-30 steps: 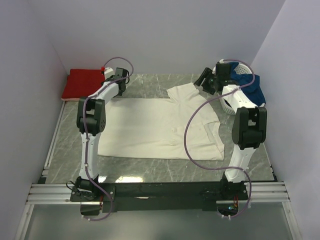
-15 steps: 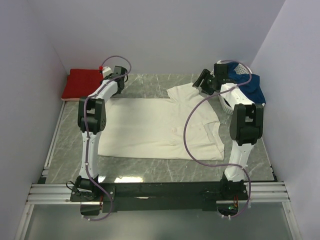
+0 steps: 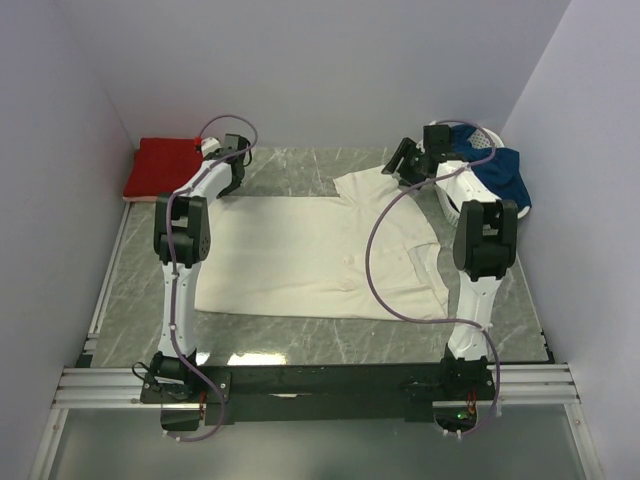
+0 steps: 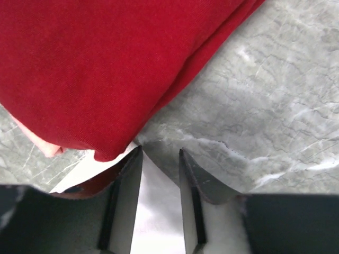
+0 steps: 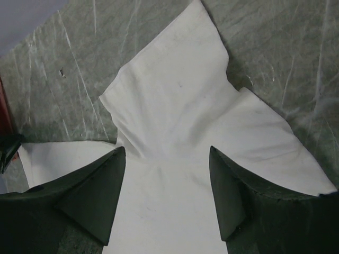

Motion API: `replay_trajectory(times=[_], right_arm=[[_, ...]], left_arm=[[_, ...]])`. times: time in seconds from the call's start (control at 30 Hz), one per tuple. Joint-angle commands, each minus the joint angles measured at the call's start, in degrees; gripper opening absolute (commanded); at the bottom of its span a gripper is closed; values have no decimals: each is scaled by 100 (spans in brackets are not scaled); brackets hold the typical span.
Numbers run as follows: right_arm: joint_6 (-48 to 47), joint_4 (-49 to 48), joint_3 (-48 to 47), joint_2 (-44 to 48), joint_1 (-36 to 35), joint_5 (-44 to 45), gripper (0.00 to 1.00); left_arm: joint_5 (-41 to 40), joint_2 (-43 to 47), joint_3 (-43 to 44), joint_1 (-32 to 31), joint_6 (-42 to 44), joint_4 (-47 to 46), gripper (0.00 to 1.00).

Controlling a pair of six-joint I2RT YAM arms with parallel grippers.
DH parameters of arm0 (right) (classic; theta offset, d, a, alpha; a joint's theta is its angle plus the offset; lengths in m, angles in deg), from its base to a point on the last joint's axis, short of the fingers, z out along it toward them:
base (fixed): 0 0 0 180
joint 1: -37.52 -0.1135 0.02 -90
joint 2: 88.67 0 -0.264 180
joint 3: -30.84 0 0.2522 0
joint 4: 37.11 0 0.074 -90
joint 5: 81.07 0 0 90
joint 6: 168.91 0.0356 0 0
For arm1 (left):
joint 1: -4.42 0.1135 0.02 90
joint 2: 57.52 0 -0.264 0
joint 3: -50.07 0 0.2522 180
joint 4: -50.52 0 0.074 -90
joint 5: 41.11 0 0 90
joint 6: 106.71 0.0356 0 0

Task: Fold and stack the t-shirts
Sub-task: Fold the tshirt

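Lab rig: white-walled enclosure (image 3: 300, 70), aluminium rail (image 3: 320, 385)

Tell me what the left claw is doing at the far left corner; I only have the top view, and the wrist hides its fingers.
Observer: The left claw has its jaws a narrow gap apart, with the cream shirt showing between them.
Operator: Is anything under the red shirt?
Observer: Yes, a pale pink shirt peeks out beneath its folded edge.
Operator: And the right claw?
Observer: The right claw is wide open above the cream shirt's sleeve, holding nothing.
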Motion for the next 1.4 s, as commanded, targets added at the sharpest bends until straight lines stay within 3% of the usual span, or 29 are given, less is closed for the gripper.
replay_trajectory(times=[0.0,0.3,0.43,0.53,0.7,0.87,1.37], right_arm=[[-51,192,-414,-157,11,-100,71],[-25,552,-949,-623,11,137,71],[2,798,-1196,-869,11,296,71],[19,702,-1100,-861,11,252,71],[11,658,-1056,-861,11,217,71],[-33,632,-1021,-843,11,217,71],[-121,597,-924,-861,72,137,71]], left_arm=[[314,-136,-69,23,-96,148,37],[560,57,-438,49,44,-107,1],[578,320,-763,67,106,-361,0],[481,452,-904,75,202,-476,24],[350,558,-650,84,431,-485,40],[253,418,-228,84,563,-292,46],[332,286,-271,84,317,-2,53]])
